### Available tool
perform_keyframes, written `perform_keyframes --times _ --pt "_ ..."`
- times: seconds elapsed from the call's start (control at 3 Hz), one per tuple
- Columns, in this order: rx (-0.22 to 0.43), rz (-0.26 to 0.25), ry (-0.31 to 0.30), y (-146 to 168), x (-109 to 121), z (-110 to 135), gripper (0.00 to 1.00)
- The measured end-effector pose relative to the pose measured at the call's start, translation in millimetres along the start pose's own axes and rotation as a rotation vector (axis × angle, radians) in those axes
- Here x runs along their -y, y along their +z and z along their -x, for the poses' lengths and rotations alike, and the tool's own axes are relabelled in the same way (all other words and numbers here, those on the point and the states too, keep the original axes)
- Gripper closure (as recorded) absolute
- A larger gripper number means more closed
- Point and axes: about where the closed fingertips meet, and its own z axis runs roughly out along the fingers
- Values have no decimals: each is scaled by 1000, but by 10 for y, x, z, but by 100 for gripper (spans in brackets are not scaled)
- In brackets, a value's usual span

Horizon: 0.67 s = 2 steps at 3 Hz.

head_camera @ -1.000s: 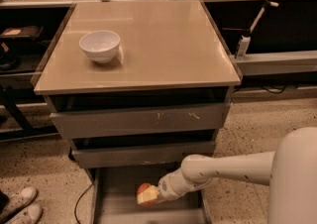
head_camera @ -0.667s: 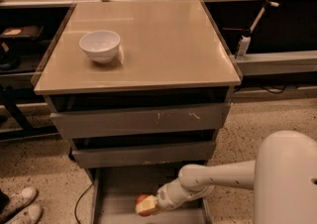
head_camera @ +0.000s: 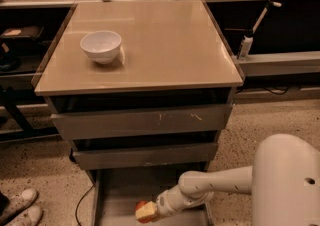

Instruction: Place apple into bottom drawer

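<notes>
The bottom drawer (head_camera: pixel 120 190) is pulled out at the foot of the grey cabinet, its flat grey floor showing. The apple (head_camera: pixel 141 206), small and red-orange, sits low over the drawer floor near the front. My gripper (head_camera: pixel 146 212) reaches in from the right on a white arm and is at the apple, touching it; its tips partly cover the fruit. Whether the apple rests on the floor I cannot tell.
A white bowl (head_camera: pixel 101 46) stands on the tan cabinet top (head_camera: pixel 165 45). Two closed grey drawer fronts (head_camera: pixel 142 120) sit above the open drawer. White shoes (head_camera: pixel 20 207) are on the speckled floor at the lower left. Benches with clutter run behind.
The arm has moved down and left, carrying the apple lower into the drawer and closer to its front.
</notes>
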Motion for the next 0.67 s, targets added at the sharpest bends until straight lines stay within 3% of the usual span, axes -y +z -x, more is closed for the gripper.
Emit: perform_keyframes --times 0.67 --pt "145 3 138 350 307 297 100"
